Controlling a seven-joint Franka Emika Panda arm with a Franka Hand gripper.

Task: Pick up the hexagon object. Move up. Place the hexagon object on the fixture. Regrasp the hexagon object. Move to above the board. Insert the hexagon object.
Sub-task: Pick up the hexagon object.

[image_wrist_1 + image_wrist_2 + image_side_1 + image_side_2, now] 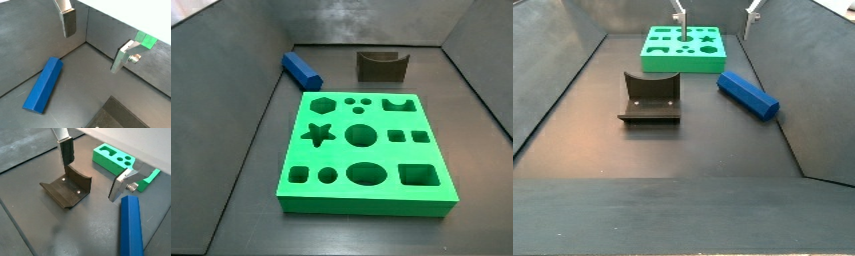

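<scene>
Plainly, nothing carries readable writing. The gripper (90,170) hangs high over the floor, fingers spread wide with nothing between them. The blue bar (748,95) lies flat beside the fixture (649,97), apart from it, near the green board (365,152). Only the fingertips (679,15) show in a side view.

The gripper (90,170) is showing two flat silver metal fingers (69,21) in both wrist views, each plate carrying a dark pad on its inner face. One finger (121,184) is bearing a round silver screw or knob near its tip. In a side view only thin tips (679,14) are appearing, seemingly silver-grey.
</scene>
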